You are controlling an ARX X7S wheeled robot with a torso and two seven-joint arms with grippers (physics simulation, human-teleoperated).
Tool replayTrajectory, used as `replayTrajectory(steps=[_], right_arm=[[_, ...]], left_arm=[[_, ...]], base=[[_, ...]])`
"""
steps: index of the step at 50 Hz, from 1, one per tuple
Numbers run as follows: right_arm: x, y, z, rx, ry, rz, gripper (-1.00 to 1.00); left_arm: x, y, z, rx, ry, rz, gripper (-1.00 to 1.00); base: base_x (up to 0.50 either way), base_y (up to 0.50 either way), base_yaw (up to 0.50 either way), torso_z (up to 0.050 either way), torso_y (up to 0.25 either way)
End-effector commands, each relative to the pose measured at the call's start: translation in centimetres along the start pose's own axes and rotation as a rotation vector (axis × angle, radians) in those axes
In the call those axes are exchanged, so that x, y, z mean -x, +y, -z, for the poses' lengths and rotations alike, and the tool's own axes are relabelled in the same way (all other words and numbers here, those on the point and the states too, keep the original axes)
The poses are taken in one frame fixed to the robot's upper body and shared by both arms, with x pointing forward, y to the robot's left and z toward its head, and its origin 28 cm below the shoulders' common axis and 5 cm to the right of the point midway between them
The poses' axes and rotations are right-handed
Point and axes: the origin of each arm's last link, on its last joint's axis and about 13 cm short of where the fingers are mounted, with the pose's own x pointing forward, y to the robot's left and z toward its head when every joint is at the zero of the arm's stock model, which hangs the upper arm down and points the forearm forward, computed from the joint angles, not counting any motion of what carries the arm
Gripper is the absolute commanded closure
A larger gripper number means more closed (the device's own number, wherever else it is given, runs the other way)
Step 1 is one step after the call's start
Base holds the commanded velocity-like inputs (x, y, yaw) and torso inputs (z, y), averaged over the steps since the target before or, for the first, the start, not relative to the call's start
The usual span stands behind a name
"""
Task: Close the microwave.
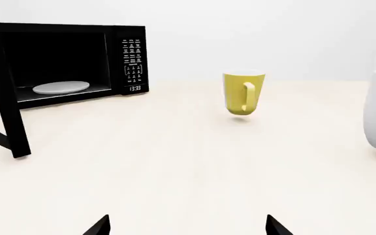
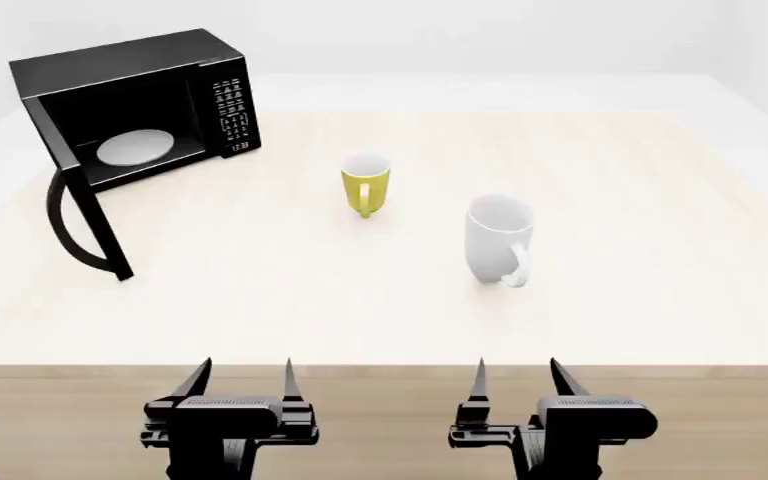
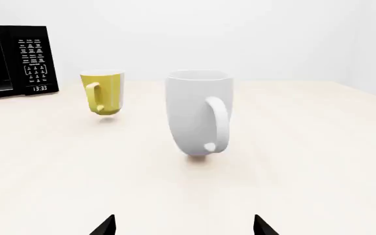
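Both sets of jaws stand parted and empty: the left gripper (image 2: 243, 378) and right gripper (image 2: 516, 376) hover at the near edge of the pale wooden table (image 2: 651, 290), touching nothing. Judged step: approach not begun. The large black boxy microwave (image 2: 157, 105) sits at the far left corner, its hinged door (image 2: 80, 215) swung fully out toward the robot. The next move calls for the left arm reaching outside that door and pushing it shut. Open room is ample — the yellow ceramic mug (image 2: 365, 184) and white ceramic mug (image 2: 499, 240) stand well apart from the door's sweep.

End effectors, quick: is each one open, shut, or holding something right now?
Left end effector: open, holding nothing.
Right end effector: open, holding nothing.
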Motion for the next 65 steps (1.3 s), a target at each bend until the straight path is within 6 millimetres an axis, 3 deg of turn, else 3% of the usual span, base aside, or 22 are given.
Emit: replayTrajectory(steps=[1,16,42,65], right_arm=[[0.1,0.0,0.0,-0.007,0.001,-0.003,-1.00],[0.1,0.0,-0.2,-0.017,0.006,-0.007,-1.00],[0.7,-0.5,-4.0,-0.028,-0.048,0.020,-1.00],[2.1,-0.3,-6.6,-0.030,-0.096,0.001,-1.00]], left_arm=[[0.0,0.0,0.2,-0.009,0.005,-0.005,-1.00],[0.1,-0.1,-0.1,-0.019,0.000,-0.005,-1.00],[2.9,0.4,-5.1,-0.034,-0.067,0.008,-1.00],[3.6,0.8,-6.3,-0.042,-0.094,-0.015,-1.00]], base=[[0.00,0.00,0.00,0.000,0.000],[0.00,0.00,0.00,0.000,0.000],[0.00,0.00,0.00,0.000,0.000],[0.00,0.00,0.00,0.000,0.000]])
